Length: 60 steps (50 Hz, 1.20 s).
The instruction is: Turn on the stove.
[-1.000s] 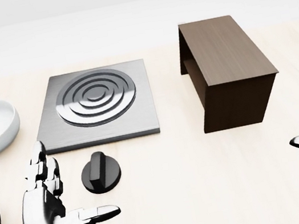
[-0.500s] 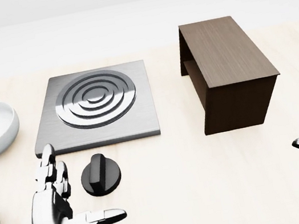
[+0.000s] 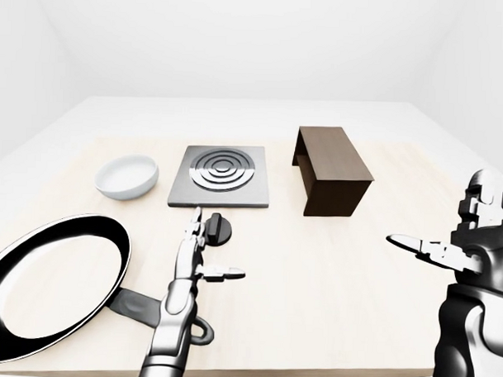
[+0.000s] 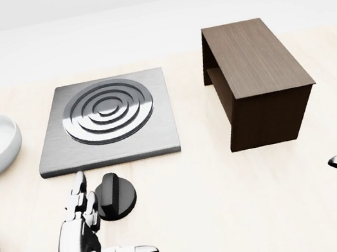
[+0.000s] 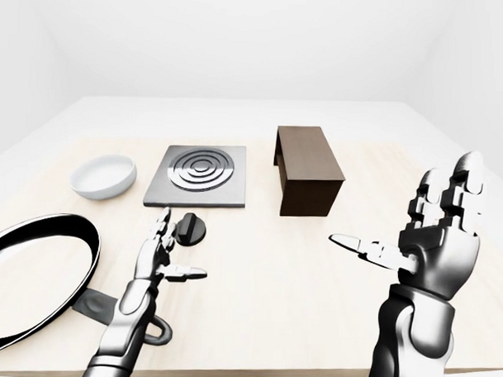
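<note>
Our left robot hand [image 4: 84,242] hovers with fingers spread apart, gripping nothing, and the knob [image 4: 114,196] sits on the counter [image 4: 235,205] just to its upper right in the head view, below the stove [image 4: 110,120]. The knob's bar runs roughly top-to-bottom. Our right robot hand [image 5: 436,232], also spread apart, is well off; left is plainly nearer.
</note>
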Available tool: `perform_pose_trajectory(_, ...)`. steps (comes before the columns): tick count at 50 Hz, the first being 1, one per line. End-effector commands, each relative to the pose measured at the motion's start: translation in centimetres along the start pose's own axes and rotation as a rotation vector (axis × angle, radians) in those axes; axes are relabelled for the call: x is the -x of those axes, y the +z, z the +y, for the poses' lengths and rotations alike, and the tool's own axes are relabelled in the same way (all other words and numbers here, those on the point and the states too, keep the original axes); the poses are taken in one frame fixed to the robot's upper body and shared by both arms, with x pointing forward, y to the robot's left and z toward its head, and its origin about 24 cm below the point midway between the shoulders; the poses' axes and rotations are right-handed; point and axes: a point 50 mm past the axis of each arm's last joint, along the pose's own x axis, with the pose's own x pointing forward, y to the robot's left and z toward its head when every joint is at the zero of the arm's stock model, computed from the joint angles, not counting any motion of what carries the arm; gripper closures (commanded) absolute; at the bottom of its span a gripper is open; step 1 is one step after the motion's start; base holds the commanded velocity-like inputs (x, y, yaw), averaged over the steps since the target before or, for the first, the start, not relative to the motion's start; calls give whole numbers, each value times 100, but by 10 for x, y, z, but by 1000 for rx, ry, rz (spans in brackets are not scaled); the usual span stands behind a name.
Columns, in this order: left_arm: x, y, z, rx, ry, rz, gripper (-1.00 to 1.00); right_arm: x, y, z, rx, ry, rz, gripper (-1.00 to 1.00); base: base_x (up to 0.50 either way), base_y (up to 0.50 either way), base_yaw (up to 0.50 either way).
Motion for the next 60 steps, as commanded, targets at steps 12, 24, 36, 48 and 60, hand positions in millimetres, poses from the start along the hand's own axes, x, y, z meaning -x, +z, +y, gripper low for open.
perform_pose_trajectory(12,0,-13,-6,5,-28,58,-100,-1,0,-1,1,-3,-1,-100,0,0,0)
perform_pose_trajectory(24,1,-20,-9,-2,-39,88,-100,0,0,-1,2,-4,1,-100,0,0,0)
perform_pose_trajectory(36,8,-17,-20,-7,-73,65,-100,0,-3,-1,3,-4,12,-100,0,0,0)
perform_pose_trajectory(48,9,-9,-28,-11,-100,31,-100,0,-7,0,5,0,29,-100,0,0,0)
perform_pose_trajectory(60,-43,11,-65,-91,-178,12,-100,2,-2,-2,-8,-3,14,-100,0,0,0)
